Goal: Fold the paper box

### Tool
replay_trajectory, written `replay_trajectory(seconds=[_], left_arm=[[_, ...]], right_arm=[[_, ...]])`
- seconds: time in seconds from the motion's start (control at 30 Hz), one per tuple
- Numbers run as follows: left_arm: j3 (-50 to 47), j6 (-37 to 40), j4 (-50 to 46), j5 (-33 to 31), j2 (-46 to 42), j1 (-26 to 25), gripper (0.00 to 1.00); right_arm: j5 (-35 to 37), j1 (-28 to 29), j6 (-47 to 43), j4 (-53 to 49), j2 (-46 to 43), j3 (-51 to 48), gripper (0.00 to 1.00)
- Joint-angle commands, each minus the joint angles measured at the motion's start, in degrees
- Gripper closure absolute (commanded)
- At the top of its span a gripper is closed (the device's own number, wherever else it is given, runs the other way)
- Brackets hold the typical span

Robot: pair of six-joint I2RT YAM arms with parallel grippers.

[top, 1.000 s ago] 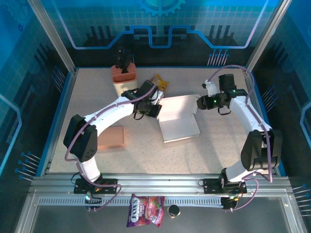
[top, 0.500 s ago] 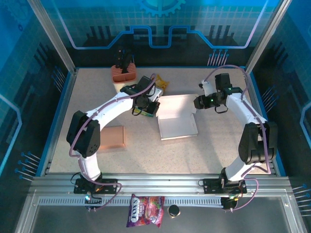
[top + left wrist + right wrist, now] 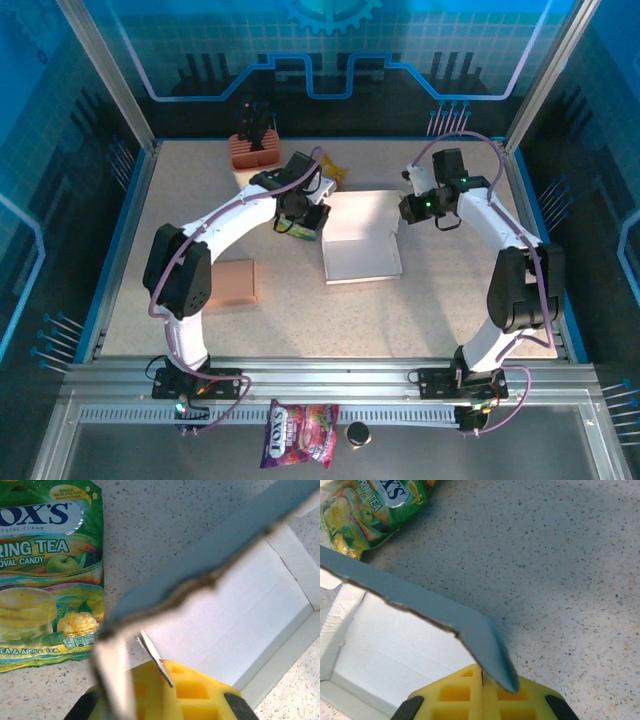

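Note:
The white paper box (image 3: pixel 362 240) lies open in the middle of the table, its lid panel toward the back. My left gripper (image 3: pixel 318 213) is shut on the box's left edge. In the left wrist view the yellow pads (image 3: pixel 200 692) pinch a thin white flap (image 3: pixel 156 659), above the box's white inside (image 3: pixel 235 615). My right gripper (image 3: pixel 405 208) is shut on the box's right edge. In the right wrist view its yellow pads (image 3: pixel 455 695) meet on a blue-grey flap (image 3: pixel 485 645) beside the white inside (image 3: pixel 405 645).
A green Fox's candy bag (image 3: pixel 45 570) lies just left of the box (image 3: pixel 291 228). An orange holder (image 3: pixel 255 150) and a yellow snack pack (image 3: pixel 330 170) stand at the back. A tan block (image 3: pixel 233 283) lies front left. A purple candy bag (image 3: pixel 298 432) rests on the front rail.
Both grippers have moved a little, holding the box's side edges. The box has slid back and slightly left with them.

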Motion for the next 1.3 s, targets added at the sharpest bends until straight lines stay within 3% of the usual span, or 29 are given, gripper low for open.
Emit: replay_trajectory(seconds=[0.0, 0.23, 0.37, 0.57, 0.8, 1.07, 1.27], left_arm=[[2.96, -5.01, -0.36, -0.21, 1.38, 0.20, 1.00], [4.07, -8.61, 1.08, -0.07, 2.03, -0.15, 1.00], [4.37, -6.95, 0.59, 0.99, 2.37, -0.11, 1.00], [5.38, -3.80, -1.24, 1.42, 3.51, -0.12, 1.00], [7.12, -2.10, -2.61, 1.63, 4.79, -0.08, 1.00], [8.44, -1.79, -3.10, 1.90, 5.81, -0.08, 1.00], [8.68, -2.03, -3.20, 1.85, 6.06, -0.01, 1.00]], right_arm=[[5.59, 2.37, 3.14, 1.96, -1.99, 0.55, 1.00], [9.74, 3.41, 7.09, 3.53, -3.80, -0.21, 1.00], [4.85, 0.82, 7.00, 2.53, -1.83, 0.46, 1.00], [-6.67, -4.82, 5.27, 1.39, 0.34, 2.48, 0.74], [-10.77, -6.94, 2.27, -1.41, 2.46, 5.07, 0.58], [-9.84, -7.01, -1.47, -2.91, 6.79, 8.06, 0.58], [-8.73, -6.49, -1.22, -1.80, 6.50, 8.23, 0.73]])
